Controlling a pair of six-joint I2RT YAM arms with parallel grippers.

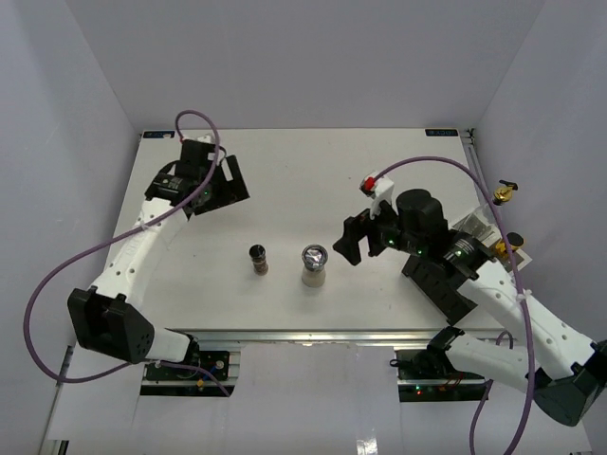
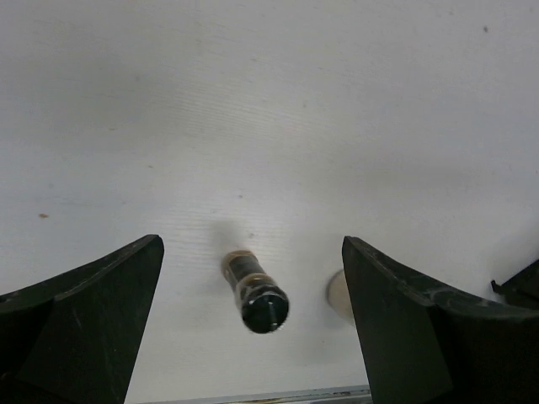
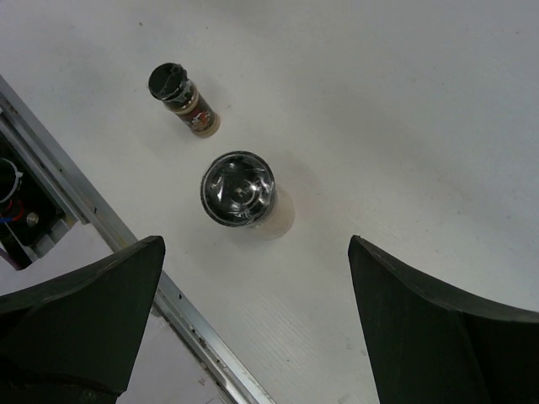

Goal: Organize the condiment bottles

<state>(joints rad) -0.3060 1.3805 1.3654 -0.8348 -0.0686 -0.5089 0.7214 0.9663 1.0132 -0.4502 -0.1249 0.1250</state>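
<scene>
Black-capped jar (image 1: 258,260) stands left of the chrome-topped shaker (image 1: 314,264), apart from it, in the near half of the table (image 1: 285,171) in the top view. In the left wrist view the left gripper (image 2: 251,244) is spread wide and empty, with the jar beyond its fingers. In the right wrist view the right gripper (image 3: 256,241) is equally wide and empty, above both bottles.

A white tabletop (image 1: 303,171) with a faint grain filled the middle of the scene. It was boxed in by a plain white left wall (image 1: 57,142), back wall (image 1: 303,57) and right wall (image 1: 560,85). An aluminium rail (image 1: 313,336) ran along the table's near edge. Beyond that edge lay a pale surface (image 1: 313,417), possibly the floor. The light was even and diffuse, leaving only soft, blurred shadows on the tabletop.
</scene>
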